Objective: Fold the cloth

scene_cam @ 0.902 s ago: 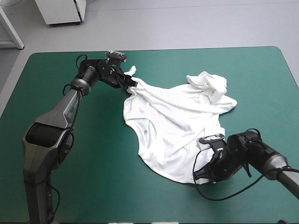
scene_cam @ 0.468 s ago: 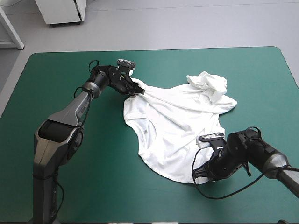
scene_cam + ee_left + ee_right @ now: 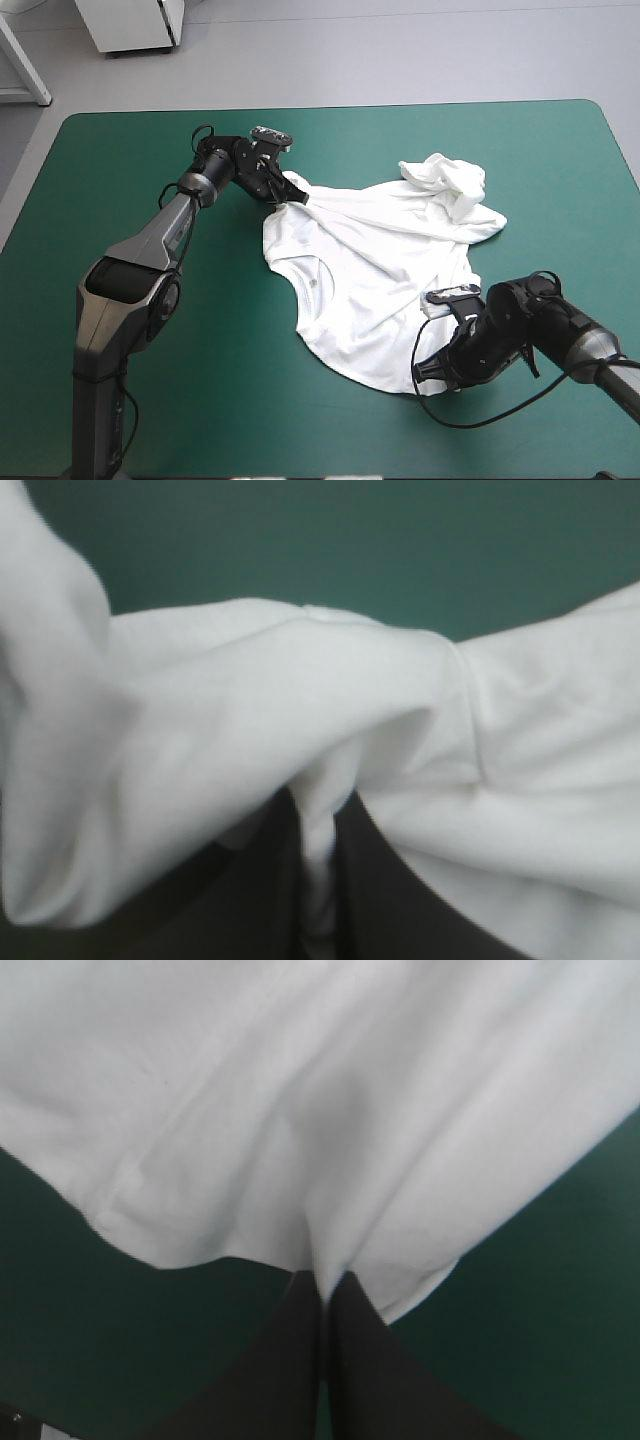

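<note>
High view: T-shirt [image 3: 370, 270], white, one item, spread loosely and creased at the middle of the teal-green table [image 3: 520, 150]; a bunched part lies toward the far right.
- Grip 1: left claw [image 3: 283, 192] at the T-shirt's far left corner, fingers pinched on a gathered twist of cloth.
- Grip 2: right claw [image 3: 428, 372] at the near hem, low over the table, fingers all but closed with the hem between them.
</note>
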Available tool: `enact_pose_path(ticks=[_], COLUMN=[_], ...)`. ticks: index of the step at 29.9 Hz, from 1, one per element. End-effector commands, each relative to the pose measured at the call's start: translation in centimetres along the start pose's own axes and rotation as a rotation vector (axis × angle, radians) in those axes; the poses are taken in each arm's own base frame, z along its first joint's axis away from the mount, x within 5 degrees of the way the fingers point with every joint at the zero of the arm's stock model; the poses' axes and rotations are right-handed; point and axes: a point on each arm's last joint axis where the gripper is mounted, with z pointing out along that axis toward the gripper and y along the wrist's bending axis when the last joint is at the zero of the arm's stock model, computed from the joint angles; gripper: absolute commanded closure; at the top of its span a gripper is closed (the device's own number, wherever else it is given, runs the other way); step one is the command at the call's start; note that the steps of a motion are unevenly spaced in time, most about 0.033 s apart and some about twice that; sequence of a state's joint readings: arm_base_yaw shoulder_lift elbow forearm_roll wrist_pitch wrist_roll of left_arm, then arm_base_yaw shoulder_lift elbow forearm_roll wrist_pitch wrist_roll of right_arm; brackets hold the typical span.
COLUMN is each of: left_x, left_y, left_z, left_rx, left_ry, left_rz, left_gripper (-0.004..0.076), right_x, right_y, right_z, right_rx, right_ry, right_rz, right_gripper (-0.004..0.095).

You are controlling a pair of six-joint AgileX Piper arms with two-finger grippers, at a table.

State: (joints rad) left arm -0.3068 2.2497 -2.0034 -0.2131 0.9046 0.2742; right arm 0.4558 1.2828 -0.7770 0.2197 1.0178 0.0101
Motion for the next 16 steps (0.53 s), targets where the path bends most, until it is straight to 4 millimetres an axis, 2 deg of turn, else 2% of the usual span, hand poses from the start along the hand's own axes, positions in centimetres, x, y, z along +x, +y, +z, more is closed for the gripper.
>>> enact_pose_path(ticks=[1,4,8,12,16], left_x=[-2.9,-4.7,-6.3,-6.2,-5.1], left_y=[-0.7,-0.9,-1.6,-2.7,-4.2], left_z=[-6.5,-11.2,-19.3,-26.2,-33.1], left_rx=[-0.037,-0.086,-0.161,-0.197,-0.202], left_ry=[-0.106,-0.199,-0.339,-0.452,-0.608], left_rz=[0.050,0.089,0.139,0.161,0.179], left_gripper=[0.0733,0.0733,0.0733,0.0733,0.0733], right_x=[-0.3,-0.8,-1.1,-1.2,-0.6], right_y=[0.6,0.9,1.3,1.7,2.0], right_z=[-3.4,-7.2,-14.2,-20.7,-27.2], right_rx=[0.000,0.032,0.092,0.158,0.234], right_ry=[-0.097,-0.245,-0.485,-0.715,-0.970], right_rz=[-0.025,-0.015,-0.017,-0.053,-0.067], right_gripper=[0.0927,0.0927,0.0927,0.0927,0.0927])
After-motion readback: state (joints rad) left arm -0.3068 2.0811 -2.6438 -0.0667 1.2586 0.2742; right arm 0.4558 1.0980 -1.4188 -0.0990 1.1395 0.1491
